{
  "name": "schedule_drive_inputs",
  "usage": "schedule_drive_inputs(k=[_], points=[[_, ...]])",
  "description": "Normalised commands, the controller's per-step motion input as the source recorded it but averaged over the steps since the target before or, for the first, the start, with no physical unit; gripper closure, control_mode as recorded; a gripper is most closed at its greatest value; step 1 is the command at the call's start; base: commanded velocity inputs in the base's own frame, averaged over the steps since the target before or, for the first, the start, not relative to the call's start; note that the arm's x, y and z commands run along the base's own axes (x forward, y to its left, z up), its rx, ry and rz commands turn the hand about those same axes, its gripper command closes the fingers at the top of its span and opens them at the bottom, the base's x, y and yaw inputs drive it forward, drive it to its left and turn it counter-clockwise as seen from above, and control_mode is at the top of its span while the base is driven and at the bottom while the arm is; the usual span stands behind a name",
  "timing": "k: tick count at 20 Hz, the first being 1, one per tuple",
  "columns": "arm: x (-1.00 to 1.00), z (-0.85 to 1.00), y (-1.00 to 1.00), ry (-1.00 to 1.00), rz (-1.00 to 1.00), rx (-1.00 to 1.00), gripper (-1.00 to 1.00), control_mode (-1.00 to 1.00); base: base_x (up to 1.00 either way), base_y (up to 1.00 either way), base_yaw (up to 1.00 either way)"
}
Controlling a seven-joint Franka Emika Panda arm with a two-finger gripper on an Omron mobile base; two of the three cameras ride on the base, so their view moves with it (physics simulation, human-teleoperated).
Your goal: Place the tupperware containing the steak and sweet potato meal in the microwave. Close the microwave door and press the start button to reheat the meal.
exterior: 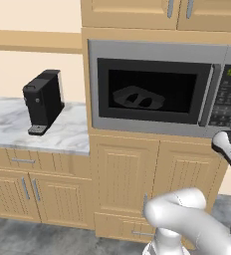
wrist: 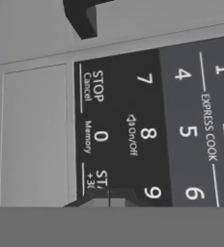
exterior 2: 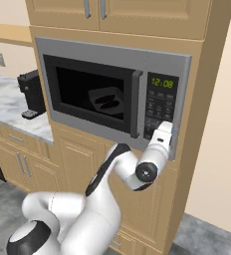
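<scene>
1. The microwave [exterior 2: 112,94] is seen built into light wooden cabinetry, beside a marble counter [exterior: 18,127].
2. The microwave door [exterior: 152,89] is closed, with its dark vertical bar handle [exterior 2: 136,103] next to the keypad panel [exterior 2: 160,107].
3. The tupperware [exterior: 137,97] is located inside the cavity and is visible through the dark glass window. Two dark shapes are seen in it; which is the steak and which the sweet potato cannot be told.
4. A green clock reading "12:08" [exterior 2: 162,82] is displayed at the top of the keypad panel.
5. In the hand view, the following markings are read sideways on the keypad: "STOP Cancel" [wrist: 93,86], "Memory", "0", "On/Off", "EXPRESS COOK" [wrist: 208,126], and the digits 1, 4, 5, 6, 7, 8 and 9.
6. A partly covered label, "ST" with "+3" beneath it, is seen right at the gripper [wrist: 109,198] tips.
7. The gripper fingers are pressed together, with nothing held between them, at the lower corner of the keypad panel.
8. A black coffee machine [exterior: 44,100] is seen standing on the counter, well apart from the microwave.
</scene>
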Motion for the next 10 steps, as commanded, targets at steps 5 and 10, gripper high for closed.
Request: schedule_drive_inputs(k=[5, 10], points=[[0.5, -0.52, 0.07, -0.05, -0.1, 0.0, 1.0, -1.0, 0.0, 0.0, 0.0], [0.53, -0.63, 0.04, -0.13, -0.11, 0.0, 1.0, -1.0, 0.0, 0.0, 0.0]])
